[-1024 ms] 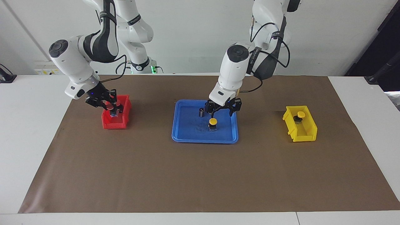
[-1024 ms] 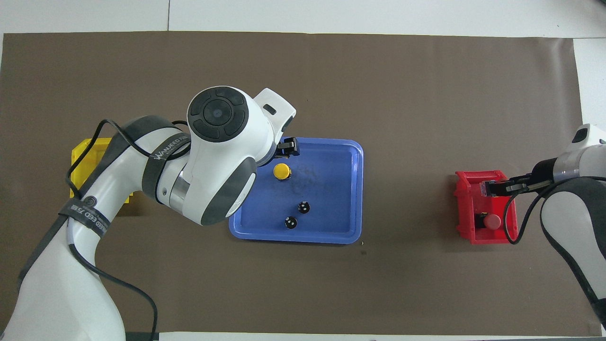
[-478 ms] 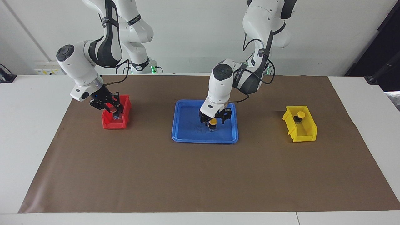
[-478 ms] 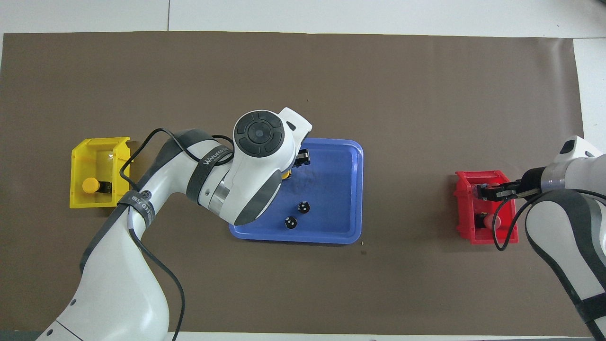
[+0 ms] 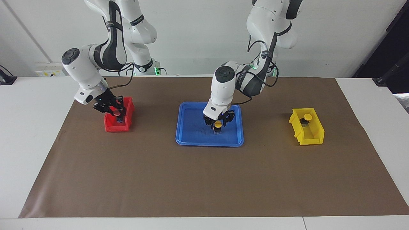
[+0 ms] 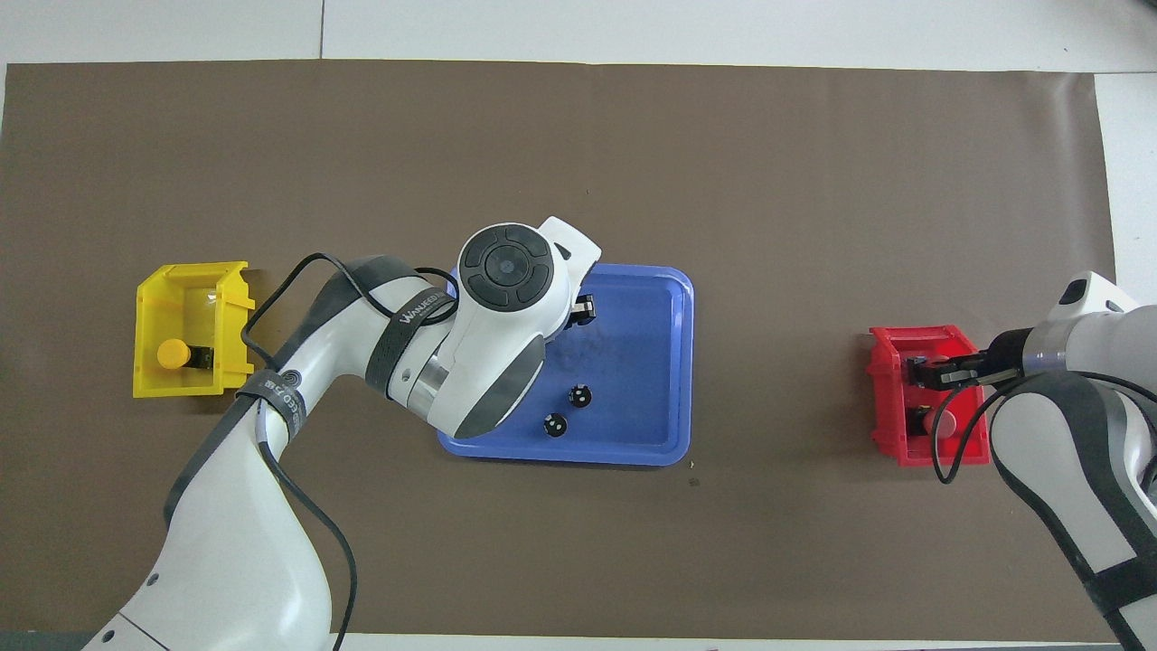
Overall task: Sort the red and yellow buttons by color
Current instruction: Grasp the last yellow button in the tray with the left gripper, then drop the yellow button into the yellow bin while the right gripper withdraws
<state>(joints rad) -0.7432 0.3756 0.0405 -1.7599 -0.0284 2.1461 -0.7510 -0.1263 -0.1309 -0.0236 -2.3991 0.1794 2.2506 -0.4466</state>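
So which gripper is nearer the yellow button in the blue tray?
Left. The left gripper is right at that yellow button; the right gripper is over the red bin.

Yellow button (image 5: 217, 124) in the blue tray (image 6: 669, 362) hidden under the left arm from overhead, red bin (image 5: 110, 127) contents masked by the right gripper (image 5: 119, 117), arm bases cut off at frame edges

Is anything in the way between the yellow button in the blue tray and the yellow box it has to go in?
Nothing visible is. The left gripper is down around the yellow button in the blue tray. Only bare brown mat lies between the tray and the yellow bin, which already holds one yellow button.
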